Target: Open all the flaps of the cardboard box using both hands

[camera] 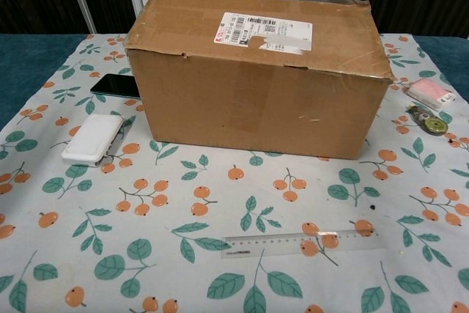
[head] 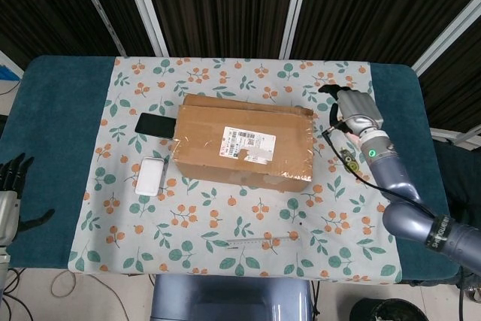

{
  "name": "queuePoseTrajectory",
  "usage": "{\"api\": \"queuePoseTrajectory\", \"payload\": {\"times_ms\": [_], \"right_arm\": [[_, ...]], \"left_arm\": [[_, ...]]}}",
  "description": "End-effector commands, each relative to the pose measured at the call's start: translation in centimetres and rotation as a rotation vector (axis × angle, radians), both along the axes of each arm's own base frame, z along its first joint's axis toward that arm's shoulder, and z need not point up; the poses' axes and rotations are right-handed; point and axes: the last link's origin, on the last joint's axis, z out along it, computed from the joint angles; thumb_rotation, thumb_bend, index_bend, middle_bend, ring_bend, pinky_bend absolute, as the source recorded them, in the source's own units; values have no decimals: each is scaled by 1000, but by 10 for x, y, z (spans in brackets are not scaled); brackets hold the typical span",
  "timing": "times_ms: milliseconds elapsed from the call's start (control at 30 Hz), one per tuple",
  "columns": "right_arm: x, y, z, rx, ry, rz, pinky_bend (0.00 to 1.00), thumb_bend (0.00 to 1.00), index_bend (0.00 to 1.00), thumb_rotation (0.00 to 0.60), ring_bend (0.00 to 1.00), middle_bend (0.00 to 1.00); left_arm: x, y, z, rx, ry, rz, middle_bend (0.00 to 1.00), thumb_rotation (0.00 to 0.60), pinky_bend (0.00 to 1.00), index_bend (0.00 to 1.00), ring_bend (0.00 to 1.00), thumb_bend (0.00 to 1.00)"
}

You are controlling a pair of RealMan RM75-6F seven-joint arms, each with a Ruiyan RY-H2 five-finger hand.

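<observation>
A brown cardboard box (head: 242, 144) (camera: 256, 86) lies in the middle of the floral cloth. Its top flaps are down flat, with tape and a white shipping label (head: 248, 142) across them. My right hand (head: 352, 109) hovers just off the box's right end, near its far corner. Its dark fingers (head: 331, 91) are apart, point toward the box and hold nothing. My left hand (head: 10, 180) hangs off the table's left edge, far from the box, fingers spread and empty. Neither hand shows in the chest view.
Left of the box lie a black phone (head: 154, 124) (camera: 113, 86) and a white case (head: 151, 177) (camera: 93, 137). A clear ruler (head: 259, 242) (camera: 304, 243) lies at the front. A pink item (camera: 432, 93) and a round one (camera: 432, 124) sit on the right.
</observation>
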Motion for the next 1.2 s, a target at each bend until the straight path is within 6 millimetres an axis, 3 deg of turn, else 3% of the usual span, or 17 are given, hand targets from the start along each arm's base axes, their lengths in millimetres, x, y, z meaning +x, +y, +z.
{"api": "queuePoseTrajectory", "payload": {"times_ms": [33,267,833,1000,1200], "right_arm": [[0,-3,-9,17,11,-7,286,934,274,600,273,281],[8,-8,-25,38,0,-8,291,939,280,600,290,296],[22,-9,-42,65,-2,10,323,1000,341,600,374,383],[22,-5,-44,70,2,8,430,1000,383,600,450,454],[25,0,-43,72,-10,9,490,1000,392,600,485,478]], "left_arm": [[0,0,0,-2,-2,1,0,600,0,0,0,46],[-1,2,1,0,-11,6,0,600,0,0,0,46],[-1,4,1,-2,-50,5,0,600,0,0,0,47],[-1,5,2,1,-59,6,0,600,0,0,0,47],[0,4,3,7,-80,-5,0,600,0,0,0,47]]}}
